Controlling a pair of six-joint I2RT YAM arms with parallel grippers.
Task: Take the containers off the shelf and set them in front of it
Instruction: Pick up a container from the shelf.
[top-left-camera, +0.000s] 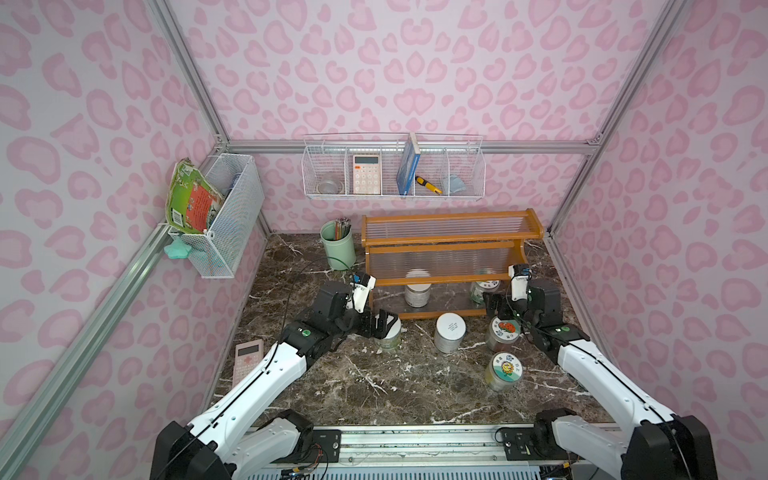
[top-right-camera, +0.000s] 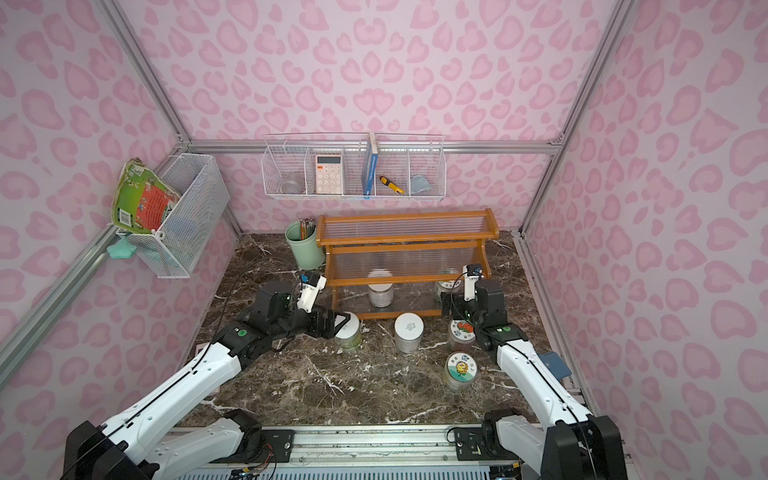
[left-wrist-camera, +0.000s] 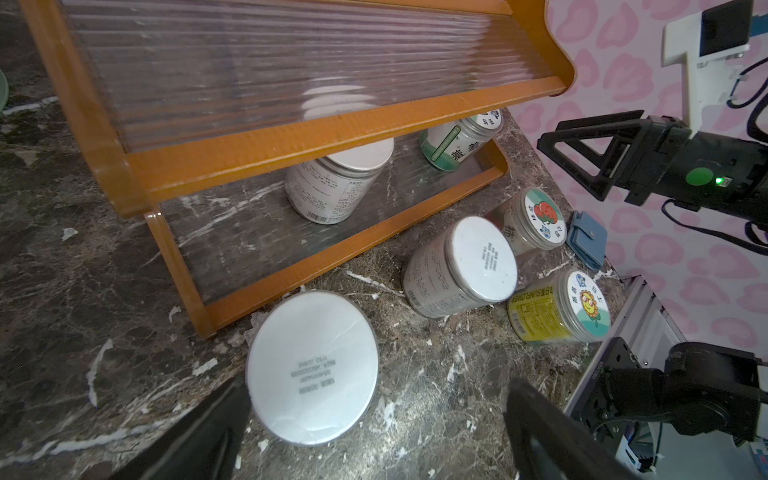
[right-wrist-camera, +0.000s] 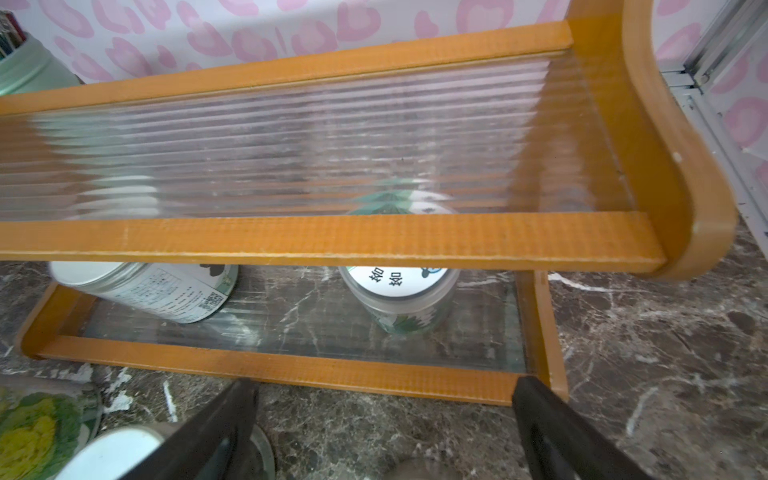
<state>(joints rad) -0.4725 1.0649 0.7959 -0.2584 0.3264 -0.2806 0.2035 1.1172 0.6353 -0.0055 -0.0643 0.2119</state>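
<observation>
tabletop (top-left-camera: 374, 386), dark marble, perhaps chipped, under shelf (top-left-camera: 446, 240) amid pink-spotted walls (top-left-camera: 415, 62)

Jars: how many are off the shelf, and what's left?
Done: four stand before the shelf: left white jar, middle white jar, strawberry jar, sunflower jar. In hand: nothing; left gripper open at the left white jar, right gripper open facing the bottom tier. Left there: shelved white jar, green jar.

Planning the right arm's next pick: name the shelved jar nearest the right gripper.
The green-labelled jar with the pictured lid, at the right end of the shelf, before the open right gripper. The white-lidded jar stands mid-shelf, farther off.
</observation>
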